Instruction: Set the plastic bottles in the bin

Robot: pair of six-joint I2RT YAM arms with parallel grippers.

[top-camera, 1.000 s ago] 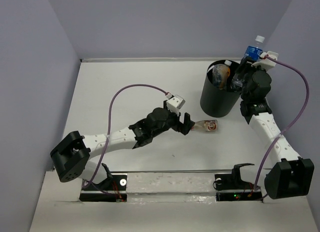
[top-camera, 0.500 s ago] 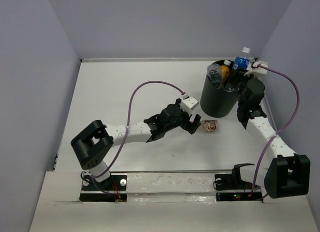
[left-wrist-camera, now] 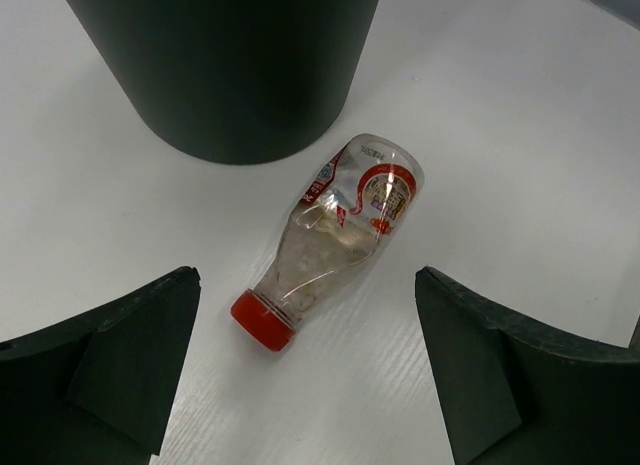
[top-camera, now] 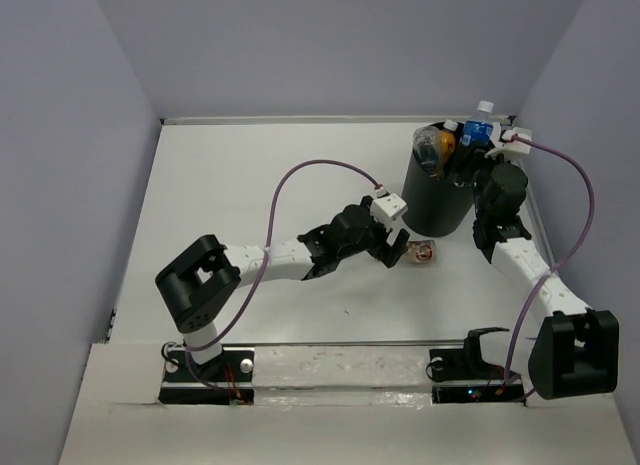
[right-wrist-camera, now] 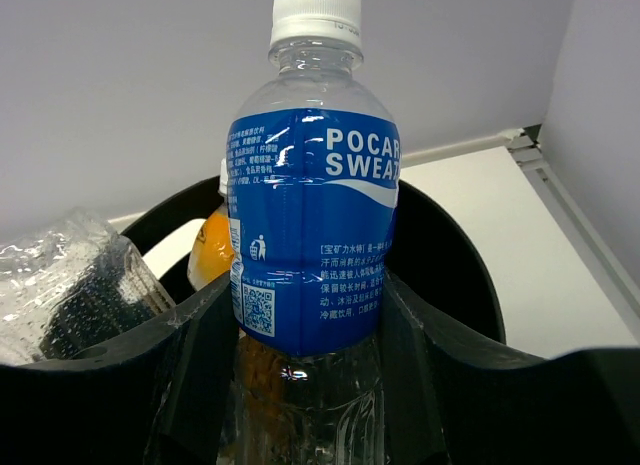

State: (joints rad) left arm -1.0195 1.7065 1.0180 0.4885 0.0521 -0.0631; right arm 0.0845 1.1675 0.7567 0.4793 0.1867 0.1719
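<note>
The black bin [top-camera: 432, 200] stands at the far right; it shows in the left wrist view [left-wrist-camera: 220, 65] and the right wrist view [right-wrist-camera: 440, 265]. My right gripper [right-wrist-camera: 305, 315] is shut on a blue-labelled bottle [right-wrist-camera: 310, 225] with a white cap and holds it upright over the bin's rim [top-camera: 478, 123]. An orange-juice bottle [right-wrist-camera: 212, 247] and a crumpled clear bottle [right-wrist-camera: 70, 285] lie inside the bin. A small red-capped bottle [left-wrist-camera: 335, 235] lies on the table just in front of the bin [top-camera: 421, 252]. My left gripper [left-wrist-camera: 305, 360] is open, jaws either side of its cap end.
The white table [top-camera: 250, 185] is enclosed by purple walls on the left, back and right. The back wall is close behind the bin. A metal rail [top-camera: 340, 365] runs along the near edge between the arm bases.
My right gripper lowered the blue-labelled bottle toward the bin's mouth. My left arm reached further right toward the red-capped bottle.
</note>
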